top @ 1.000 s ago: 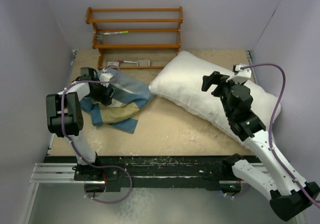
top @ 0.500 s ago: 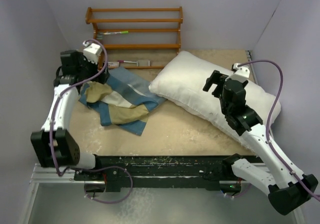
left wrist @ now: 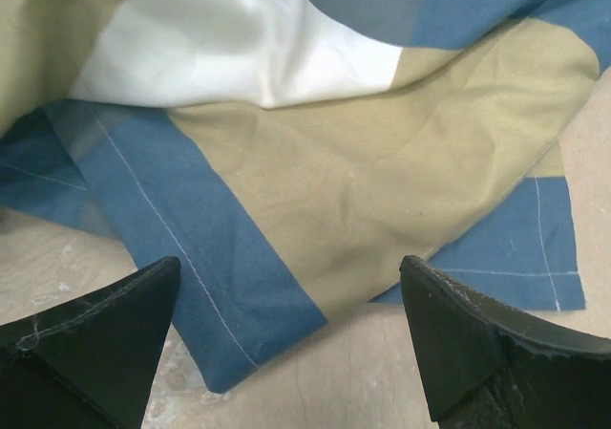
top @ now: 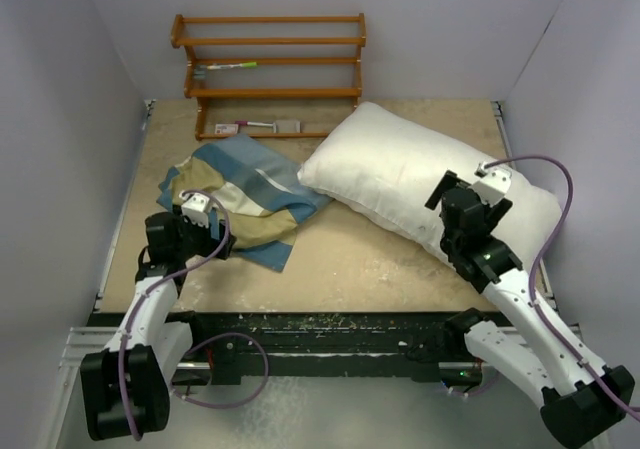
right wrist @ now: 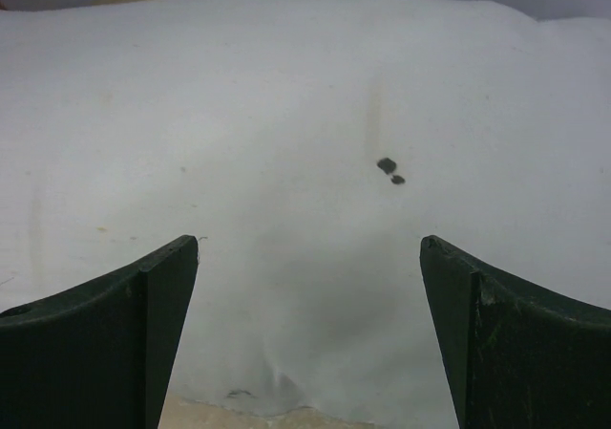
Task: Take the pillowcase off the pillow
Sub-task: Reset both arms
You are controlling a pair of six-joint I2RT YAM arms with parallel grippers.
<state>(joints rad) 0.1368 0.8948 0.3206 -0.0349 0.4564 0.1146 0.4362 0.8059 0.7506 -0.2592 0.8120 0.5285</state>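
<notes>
The pillowcase (top: 242,197), in tan, cream and blue blocks, lies crumpled and flat on the left half of the table, apart from the pillow. The plump white pillow (top: 415,169) lies slantwise on the right half. My left gripper (top: 213,237) hovers open at the pillowcase's near-left edge; in the left wrist view the pillowcase (left wrist: 363,161) spreads beyond my open left gripper (left wrist: 289,262), untouched. My right gripper (top: 447,191) is open over the pillow's near side. The right wrist view shows the speckled pillow (right wrist: 305,104) behind my open right gripper (right wrist: 310,243), nothing held.
A wooden rack (top: 270,69) with small items on its shelves stands against the back wall. Grey walls close in on both sides. Bare table (top: 350,259) lies between pillowcase and pillow, with the black base rail (top: 330,334) at the near edge.
The left arm swung from the back left down to the near-left, leaving the pillowcase lying on the table. The right arm drew back toward the near right over the pillow.
</notes>
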